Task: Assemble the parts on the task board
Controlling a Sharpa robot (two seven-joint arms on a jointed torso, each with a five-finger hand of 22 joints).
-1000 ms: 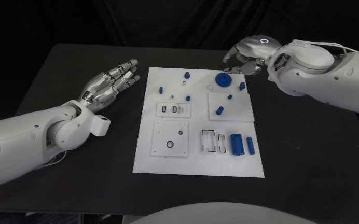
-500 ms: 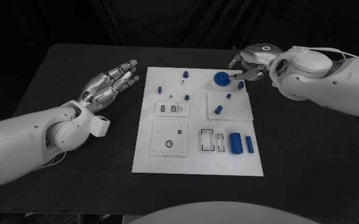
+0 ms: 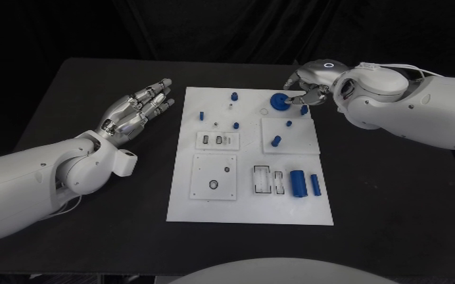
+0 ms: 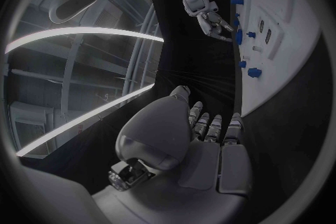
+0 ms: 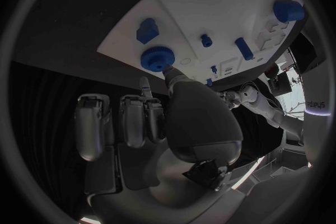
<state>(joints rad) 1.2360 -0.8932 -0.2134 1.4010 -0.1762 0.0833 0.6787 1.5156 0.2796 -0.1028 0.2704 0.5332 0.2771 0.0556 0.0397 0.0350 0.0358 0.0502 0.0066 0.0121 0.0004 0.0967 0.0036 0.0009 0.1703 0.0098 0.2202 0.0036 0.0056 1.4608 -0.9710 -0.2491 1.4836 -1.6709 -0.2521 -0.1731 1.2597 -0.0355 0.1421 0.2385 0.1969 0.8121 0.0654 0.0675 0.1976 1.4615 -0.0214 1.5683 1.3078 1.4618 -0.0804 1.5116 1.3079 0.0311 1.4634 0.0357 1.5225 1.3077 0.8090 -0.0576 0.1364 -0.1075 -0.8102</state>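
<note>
The white task board (image 3: 248, 200) lies in the middle of the black table. A blue gear (image 3: 281, 100) sits at its far right corner. My right hand (image 3: 309, 91) hangs over that corner, thumb and one fingertip reaching the gear's near rim. In the right wrist view both tips (image 5: 173, 75) stand on the same side of the gear (image 5: 158, 58), not around it. My left hand (image 3: 139, 109) hovers with spread fingers above the table left of the board, holding nothing. Two blue cylinders (image 3: 298, 182) lie at the board's near right.
Small blue pegs (image 3: 234, 94) stand along the board's far half, and another (image 3: 278, 141) lies on a raised white tile. A short blue piece (image 3: 304, 109) sits just beside the gear, under my right hand. Bare black table (image 3: 379, 185) surrounds the board.
My right hand has swung in toward the board and come down, bringing its fingertips to the blue gear. The left hand and the parts have stayed put.
</note>
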